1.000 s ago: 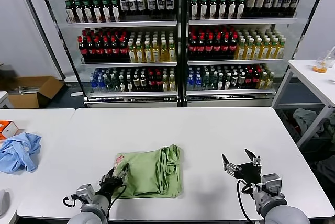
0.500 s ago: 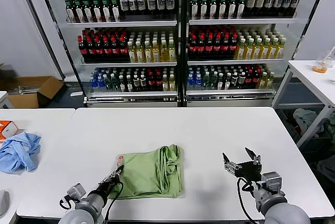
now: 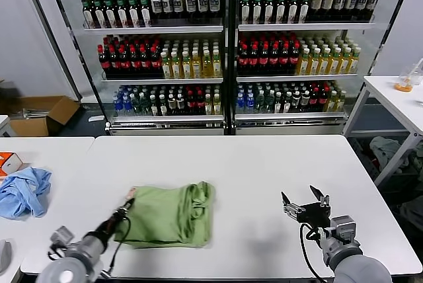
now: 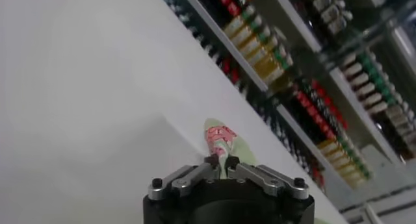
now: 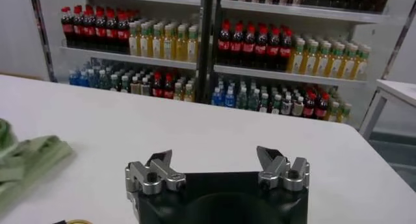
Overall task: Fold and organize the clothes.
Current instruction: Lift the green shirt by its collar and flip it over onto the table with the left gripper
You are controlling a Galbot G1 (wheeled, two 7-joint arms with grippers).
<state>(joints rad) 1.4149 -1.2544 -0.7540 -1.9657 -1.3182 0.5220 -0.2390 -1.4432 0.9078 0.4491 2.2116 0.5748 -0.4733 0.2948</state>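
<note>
- Your left hand (image 3: 123, 213) is clamped shut on the left edge of the polo shirt (image 3: 168, 215), low over the near-left part of the counter (image 3: 264, 170).
- From the left wrist view you see the two fingers (image 4: 213, 161) pressed together on a fold of green cloth, with the red-and-white checkered print (image 4: 220, 136) just beyond the tips.
- Your polo shirt lies folded into a rough rectangle on the counter, near its front edge and a little left of centre; bunched folds run along its right side.
- Your right hand (image 3: 305, 203) hovers over the near-right part of the counter, well apart from the shirt, with its fingers spread wide and nothing between them.
- In the right wrist view you can see the same spread fingers (image 5: 161, 159) over bare counter, and a bit of the green shirt (image 5: 26, 157) off to one side.
- A light blue cloth (image 3: 24, 190) sits crumpled on the neighbouring counter to your far left, beside an orange box (image 3: 8, 162).
- Behind the counter stands a glass-door cooler (image 3: 228, 45) with rows of bottles.
</note>
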